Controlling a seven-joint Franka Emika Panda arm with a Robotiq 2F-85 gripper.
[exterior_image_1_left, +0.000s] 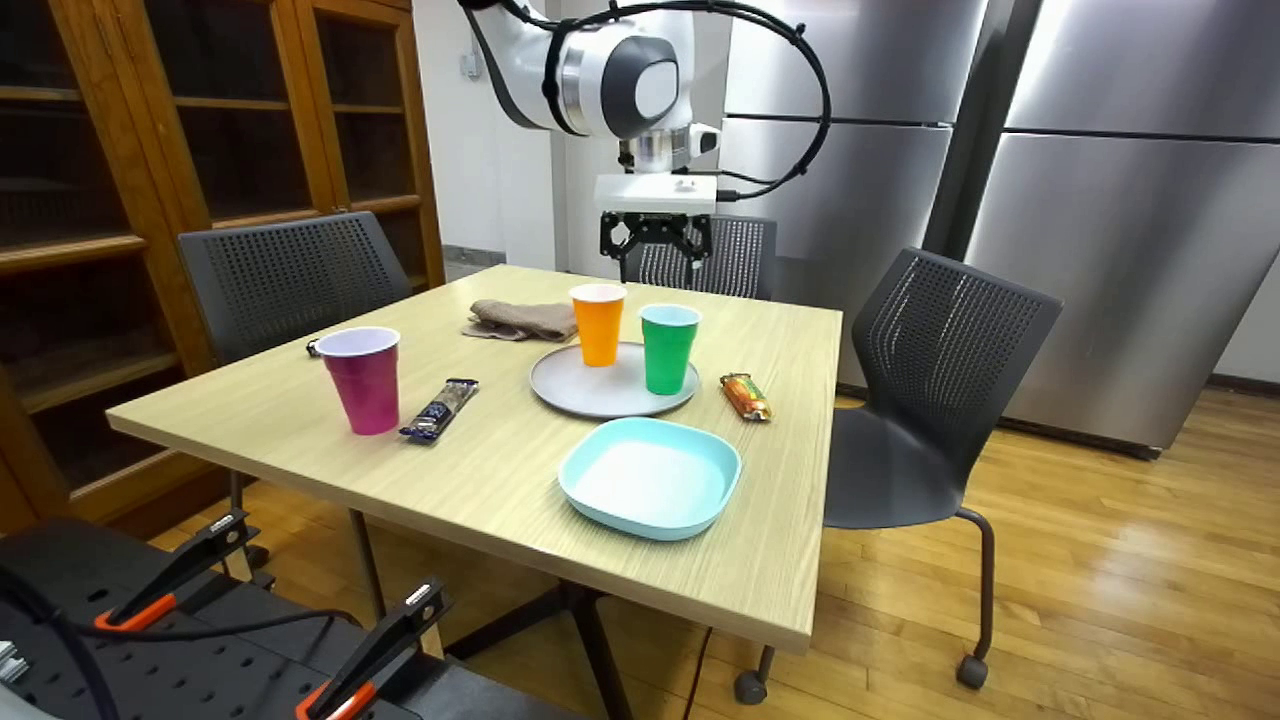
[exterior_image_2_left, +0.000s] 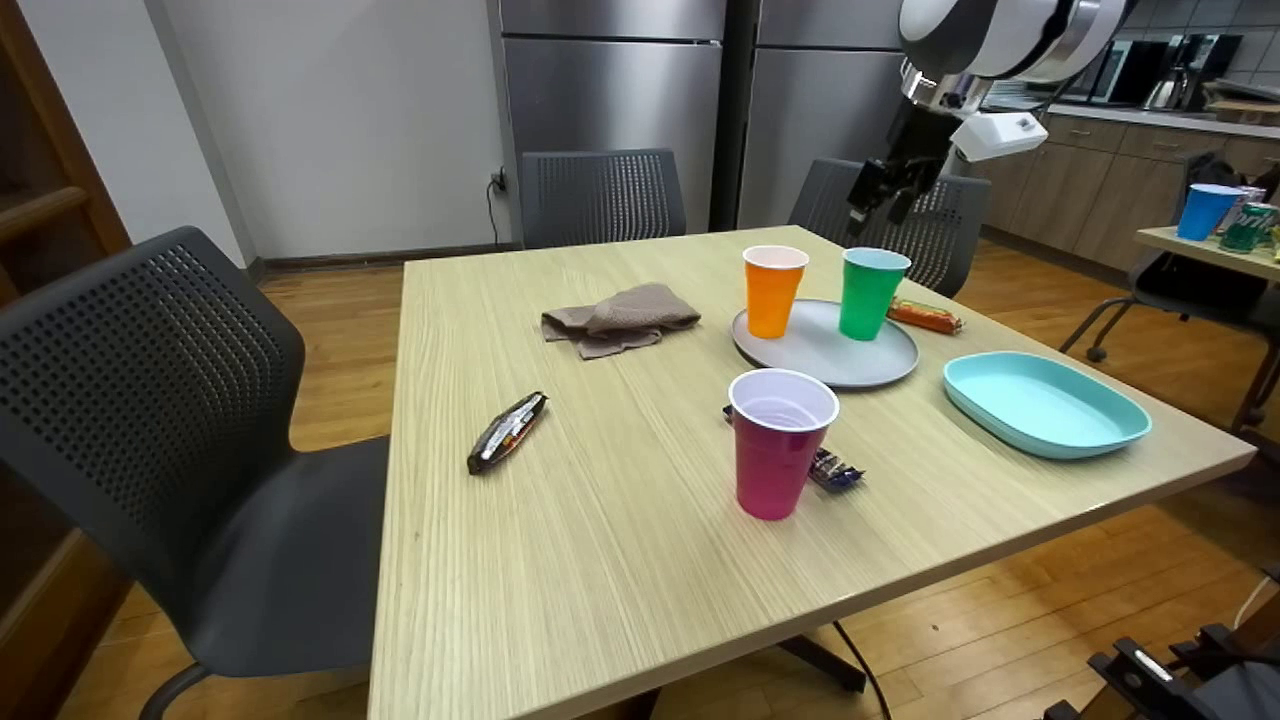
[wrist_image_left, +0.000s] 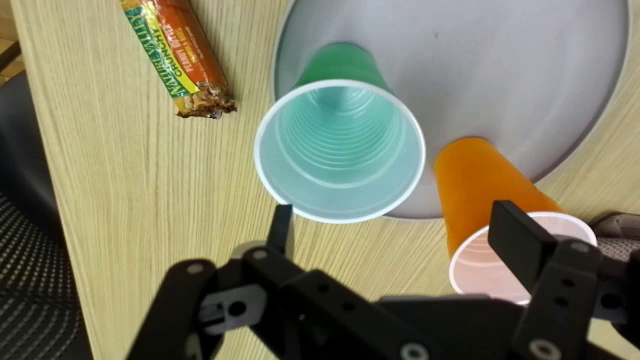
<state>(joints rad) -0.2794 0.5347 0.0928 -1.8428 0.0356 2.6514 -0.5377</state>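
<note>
My gripper (wrist_image_left: 393, 212) is open, with nothing between its fingers. In both exterior views it hangs above the far side of the table, behind the two cups on the grey plate (exterior_image_1_left: 590, 392). The green cup (exterior_image_2_left: 868, 300) stands upright on this plate, and the orange cup (exterior_image_2_left: 772, 300) stands beside it. Looking down in the wrist view, I see into the green cup's pale inside (wrist_image_left: 340, 150). One finger overlaps the orange cup (wrist_image_left: 475, 180) in that view, hiding part of its rim; no contact can be made out.
On the table are a turquoise tray (exterior_image_1_left: 650, 475), a magenta cup (exterior_image_1_left: 365, 385), a dark-wrapped bar (exterior_image_1_left: 440, 410), an orange-wrapped bar (wrist_image_left: 180, 55), another bar (exterior_image_2_left: 507, 432) and a brown cloth (exterior_image_2_left: 625, 315). Dark chairs (exterior_image_1_left: 930, 390) surround the table.
</note>
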